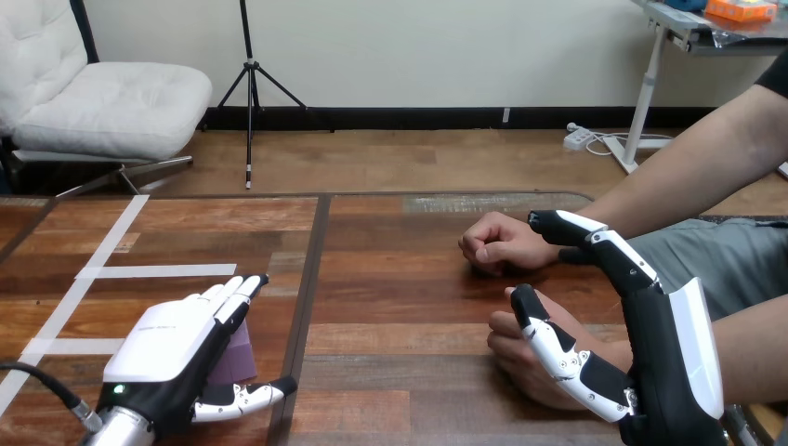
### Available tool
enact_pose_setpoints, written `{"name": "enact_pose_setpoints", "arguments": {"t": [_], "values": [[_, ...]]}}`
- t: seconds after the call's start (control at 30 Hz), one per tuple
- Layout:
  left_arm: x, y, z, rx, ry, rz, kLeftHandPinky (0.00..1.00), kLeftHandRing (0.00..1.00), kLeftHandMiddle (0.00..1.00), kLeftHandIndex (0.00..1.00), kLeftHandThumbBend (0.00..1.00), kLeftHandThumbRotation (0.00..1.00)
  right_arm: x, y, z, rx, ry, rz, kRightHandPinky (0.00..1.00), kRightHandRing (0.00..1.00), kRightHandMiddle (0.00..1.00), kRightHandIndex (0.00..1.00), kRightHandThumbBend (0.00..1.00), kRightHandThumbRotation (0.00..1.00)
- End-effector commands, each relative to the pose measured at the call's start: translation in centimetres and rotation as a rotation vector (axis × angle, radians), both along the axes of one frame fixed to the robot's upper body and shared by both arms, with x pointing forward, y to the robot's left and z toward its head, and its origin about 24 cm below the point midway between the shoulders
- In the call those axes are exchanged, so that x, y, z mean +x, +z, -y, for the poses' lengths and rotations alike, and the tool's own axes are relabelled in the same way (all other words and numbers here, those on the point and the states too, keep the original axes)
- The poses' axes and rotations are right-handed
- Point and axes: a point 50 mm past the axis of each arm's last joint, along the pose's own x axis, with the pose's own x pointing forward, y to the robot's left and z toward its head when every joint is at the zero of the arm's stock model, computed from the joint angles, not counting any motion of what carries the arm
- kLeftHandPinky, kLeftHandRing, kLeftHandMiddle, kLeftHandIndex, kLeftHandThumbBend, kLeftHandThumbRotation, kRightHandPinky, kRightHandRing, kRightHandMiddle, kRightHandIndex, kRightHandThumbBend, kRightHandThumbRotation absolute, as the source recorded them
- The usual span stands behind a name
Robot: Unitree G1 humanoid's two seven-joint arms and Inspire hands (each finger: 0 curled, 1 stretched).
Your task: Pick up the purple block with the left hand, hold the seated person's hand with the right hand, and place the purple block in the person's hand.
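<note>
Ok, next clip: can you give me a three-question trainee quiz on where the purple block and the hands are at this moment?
1. True or false: the purple block already lies in the person's hand.
2. Which robot hand is at the block? A) left hand B) right hand C) both
3. Short answer: what, if anything, does the right hand lie against?

Key
1. False: it is on the left part of the table, under the left hand's straight fingers.
2. A.
3. Nothing; it is held open in the air.
</note>
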Motion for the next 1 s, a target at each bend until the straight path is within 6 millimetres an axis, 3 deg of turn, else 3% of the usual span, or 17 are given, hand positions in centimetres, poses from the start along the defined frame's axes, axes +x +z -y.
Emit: {"name": "enact_pose_setpoints", "arguments": {"t": [0.0,0.4,0.97], "values": [[2.4,1.8,0.6,-0.007,-0.014,0.101,0.92,0.94,0.97,0.97,0.61,0.57,0.5,1.7,0.0,-0.002,0.014,0.085,0.71,0.76,0.76,0.74,0.4,0.36],[3.1,1.6,0.4,0.014,0.002,0.098,0.91,0.94,0.97,0.97,0.6,0.55,0.5,1.7,0.0,-0.012,0.009,0.076,0.7,0.76,0.76,0.74,0.4,0.35],[3.9,1.0,0.1,0.033,0.034,0.07,0.92,0.94,0.97,0.97,0.61,0.59,0.4,1.7,0.1,-0.019,0.009,0.07,0.7,0.77,0.76,0.74,0.4,0.37]]}}
